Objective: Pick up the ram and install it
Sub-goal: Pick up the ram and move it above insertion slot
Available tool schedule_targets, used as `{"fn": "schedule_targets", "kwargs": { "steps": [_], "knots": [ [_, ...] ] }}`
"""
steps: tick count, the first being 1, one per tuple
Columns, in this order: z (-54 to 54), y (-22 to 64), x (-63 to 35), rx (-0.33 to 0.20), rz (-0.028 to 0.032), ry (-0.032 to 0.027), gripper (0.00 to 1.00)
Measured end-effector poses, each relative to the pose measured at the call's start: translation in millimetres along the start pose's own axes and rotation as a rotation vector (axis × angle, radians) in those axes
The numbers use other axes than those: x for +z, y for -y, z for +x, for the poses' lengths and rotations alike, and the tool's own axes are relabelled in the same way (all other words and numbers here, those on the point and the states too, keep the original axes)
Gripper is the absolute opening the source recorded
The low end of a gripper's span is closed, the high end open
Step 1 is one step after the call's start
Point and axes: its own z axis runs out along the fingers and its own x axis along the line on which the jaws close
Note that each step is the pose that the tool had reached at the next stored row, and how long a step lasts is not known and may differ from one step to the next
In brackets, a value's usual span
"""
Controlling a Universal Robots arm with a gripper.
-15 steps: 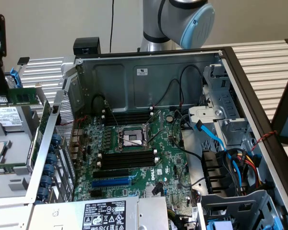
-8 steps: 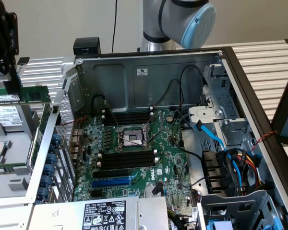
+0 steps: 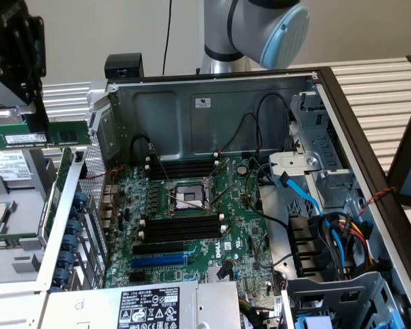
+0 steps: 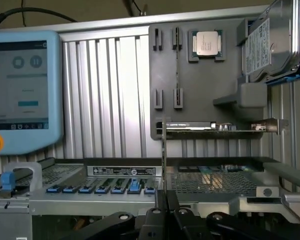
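My gripper point(image 3: 35, 125) hangs at the exterior view's upper left, outside the open computer case point(image 3: 212, 96), shut on the ram point(image 3: 63, 133). The ram is a long green stick with a white label, held level and lengthwise above the case's side wall. In the wrist view the ram point(image 4: 163, 155) shows edge-on as a thin strip rising from between my gripper's point(image 4: 163, 201) closed fingers. The motherboard point(image 3: 192, 226) lies inside the case, with long black memory slots point(image 3: 181, 229) below the processor socket point(image 3: 188, 197) and more slots point(image 3: 185, 168) above it.
Cables and a drive cage point(image 3: 315, 171) crowd the case on the exterior view's right, and a power supply point(image 3: 151, 308) sits at the front. The wrist view has a grey parts tray point(image 4: 200, 85) with a processor point(image 4: 206, 44), an expansion card point(image 4: 210, 127), a hard drive point(image 4: 270, 42) and a teach pendant point(image 4: 20, 90).
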Motion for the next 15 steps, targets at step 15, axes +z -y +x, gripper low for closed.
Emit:
{"fn": "schedule_targets", "kwargs": {
  "steps": [15],
  "knots": [
    [-4.0, 59.6, 1.1, 0.000, 0.0000, 0.0001, 0.12]
  ]
}}
